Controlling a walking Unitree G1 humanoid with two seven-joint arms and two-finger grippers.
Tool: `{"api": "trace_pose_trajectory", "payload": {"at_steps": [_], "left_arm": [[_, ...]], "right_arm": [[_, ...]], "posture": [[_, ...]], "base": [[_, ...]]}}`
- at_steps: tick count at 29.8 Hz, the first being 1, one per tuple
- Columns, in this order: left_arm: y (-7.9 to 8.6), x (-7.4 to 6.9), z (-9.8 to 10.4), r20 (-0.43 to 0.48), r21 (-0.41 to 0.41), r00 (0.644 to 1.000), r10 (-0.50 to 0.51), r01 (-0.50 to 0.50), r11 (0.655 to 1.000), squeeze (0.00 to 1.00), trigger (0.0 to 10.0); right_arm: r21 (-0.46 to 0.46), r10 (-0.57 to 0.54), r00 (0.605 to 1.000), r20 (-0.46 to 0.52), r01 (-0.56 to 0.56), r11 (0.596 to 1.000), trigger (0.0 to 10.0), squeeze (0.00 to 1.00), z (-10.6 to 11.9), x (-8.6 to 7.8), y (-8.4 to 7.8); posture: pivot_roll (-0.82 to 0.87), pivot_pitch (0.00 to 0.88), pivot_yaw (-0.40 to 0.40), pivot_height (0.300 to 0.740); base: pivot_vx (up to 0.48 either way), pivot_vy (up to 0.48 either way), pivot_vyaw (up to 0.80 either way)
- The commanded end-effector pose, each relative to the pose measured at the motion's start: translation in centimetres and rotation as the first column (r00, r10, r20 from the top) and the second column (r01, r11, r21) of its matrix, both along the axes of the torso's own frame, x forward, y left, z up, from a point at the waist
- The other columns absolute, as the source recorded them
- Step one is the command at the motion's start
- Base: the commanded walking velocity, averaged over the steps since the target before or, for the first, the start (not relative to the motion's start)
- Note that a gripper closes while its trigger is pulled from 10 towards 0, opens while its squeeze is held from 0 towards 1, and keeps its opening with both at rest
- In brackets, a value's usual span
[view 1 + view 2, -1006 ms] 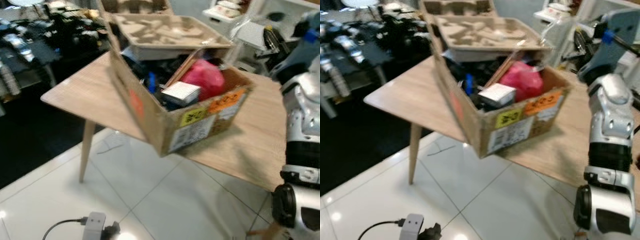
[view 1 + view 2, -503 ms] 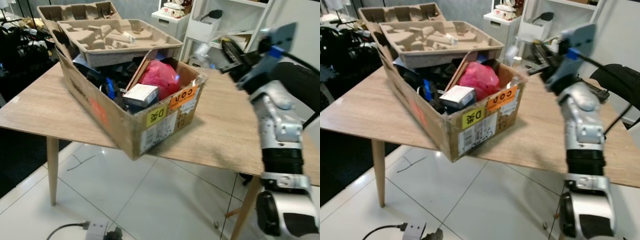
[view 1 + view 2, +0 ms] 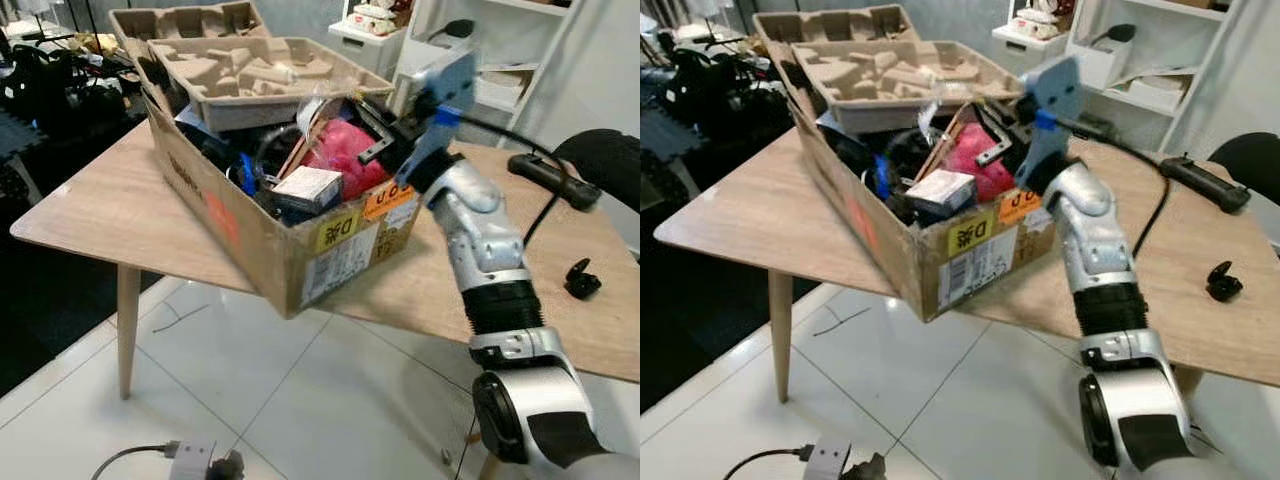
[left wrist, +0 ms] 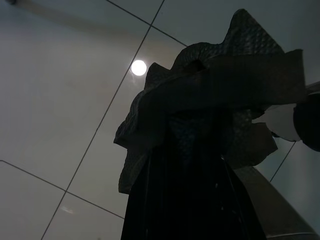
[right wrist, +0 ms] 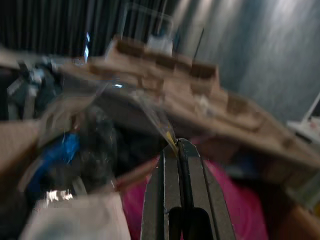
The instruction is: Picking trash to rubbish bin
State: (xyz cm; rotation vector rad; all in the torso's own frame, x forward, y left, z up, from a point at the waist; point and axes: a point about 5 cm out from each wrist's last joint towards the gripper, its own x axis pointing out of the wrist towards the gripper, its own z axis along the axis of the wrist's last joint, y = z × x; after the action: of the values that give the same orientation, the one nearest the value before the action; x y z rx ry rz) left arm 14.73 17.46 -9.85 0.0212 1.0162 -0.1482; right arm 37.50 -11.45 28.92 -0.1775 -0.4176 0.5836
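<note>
Here, at centre frame, the right gripper (image 3: 362,128) is seen pinched shut on a clear wrapper (image 5: 150,112), which trails from the fingertips out over the cardboard box (image 3: 300,262) holding a pink bag (image 3: 345,165), so release there is judged near.

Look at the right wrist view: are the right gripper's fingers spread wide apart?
No. The right gripper has its two black fingers pressed together on a clear plastic wrapper above the cardboard box.
</note>
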Motion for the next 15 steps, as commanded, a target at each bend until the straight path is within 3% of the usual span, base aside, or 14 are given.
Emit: {"api": "trace_pose_trajectory", "payload": {"at_steps": [1, 12, 13, 14, 15], "left_arm": [[-0.3, -1.9, -0.7, -0.065, -0.008, 0.998, 0.003, -0.004, 1.000, 0.00, 10.0], [-0.4, -2.6, -0.9, -0.073, -0.012, 0.997, 0.000, 0.000, 1.000, 0.00, 10.0], [-0.4, -2.5, -0.9, -0.070, -0.013, 0.998, -0.001, 0.000, 1.000, 0.00, 10.0], [-0.4, -2.4, -0.9, -0.067, -0.013, 0.998, -0.001, 0.000, 1.000, 0.00, 10.0], [-0.4, -2.4, -0.9, -0.067, -0.013, 0.998, -0.001, 0.000, 1.000, 0.00, 10.0]], "right_arm": [[-0.109, -0.061, 0.998, -0.001, 0.061, 0.992, 10.0, 0.00, -1.3, 0.3, 0.5], [-0.206, -0.183, 0.983, 0.014, 0.182, 0.962, 10.0, 0.00, -2.3, 1.3, -0.3], [-0.208, -0.175, 0.984, 0.006, 0.173, 0.963, 10.0, 0.43, -2.5, 1.3, -0.2], [-0.210, -0.172, 0.985, 0.005, 0.169, 0.963, 10.0, 0.71, -2.6, 1.3, -0.2], [-0.210, -0.172, 0.985, 0.005, 0.169, 0.963, 10.0, 0.71, -2.6, 1.3, -0.2]], "posture": [[0.05, 0.107, -0.064, 0.740], [0.06, 0.118, -0.064, 0.740], [0.06, 0.118, -0.064, 0.740], [0.06, 0.119, -0.064, 0.740], [0.06, 0.119, -0.064, 0.740]], "base": [[0.000, 0.000, 0.00], [0.000, 0.000, 0.00], [0.000, 0.000, 0.00], [0.000, 0.000, 0.00], [0.000, 0.000, 0.00]]}}
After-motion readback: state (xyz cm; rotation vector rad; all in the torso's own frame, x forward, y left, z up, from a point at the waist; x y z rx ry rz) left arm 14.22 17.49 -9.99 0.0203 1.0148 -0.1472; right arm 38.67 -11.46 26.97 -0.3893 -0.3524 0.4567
